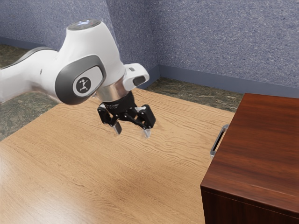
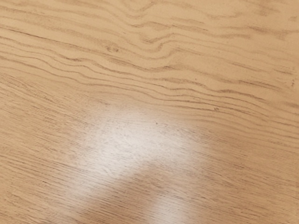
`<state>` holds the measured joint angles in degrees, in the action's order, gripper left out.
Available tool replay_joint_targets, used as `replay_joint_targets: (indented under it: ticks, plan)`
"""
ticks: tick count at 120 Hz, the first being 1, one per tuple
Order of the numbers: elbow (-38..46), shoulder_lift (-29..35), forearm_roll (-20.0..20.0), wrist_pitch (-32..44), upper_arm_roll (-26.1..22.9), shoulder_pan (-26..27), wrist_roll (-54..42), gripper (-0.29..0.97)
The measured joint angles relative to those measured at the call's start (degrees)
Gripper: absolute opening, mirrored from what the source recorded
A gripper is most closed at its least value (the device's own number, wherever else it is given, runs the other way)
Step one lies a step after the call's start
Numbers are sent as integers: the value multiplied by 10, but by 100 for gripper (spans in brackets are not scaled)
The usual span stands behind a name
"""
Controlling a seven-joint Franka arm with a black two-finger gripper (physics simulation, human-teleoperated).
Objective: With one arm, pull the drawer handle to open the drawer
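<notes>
Item: drawer handle (image 1: 218, 141). A slim, silver-grey bar handle is seen, mounted upright on the face of a dark reddish-brown wooden cabinet (image 1: 261, 144) that is turned toward the exterior view's left. The cabinet is placed at the exterior view's right, on a light oak-grain table (image 1: 84, 182).

Item: black two-finger gripper (image 1: 132, 131). It is held above the table, well apart from the handle, toward the exterior view's left. The fingers are spread, with nothing between them. In the wrist view, bare table grain (image 2: 149, 70) with a pale glare patch is recorded.
</notes>
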<state>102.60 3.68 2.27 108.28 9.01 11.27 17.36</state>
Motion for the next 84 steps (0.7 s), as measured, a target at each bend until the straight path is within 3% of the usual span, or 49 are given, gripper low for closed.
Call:
replay_joint_targets:
  ticks: [11, 36, 65, 84]
  plan:
    - [-30, -19, -9, 19, -2, 19, -52, 68]
    - [6, 36, -23, 49, -13, 55, -106, 68]
    - [36, 39, -105, 62, -18, 52, -79, 68]
    - [44, 40, -126, 65, -25, 47, -48, 68]
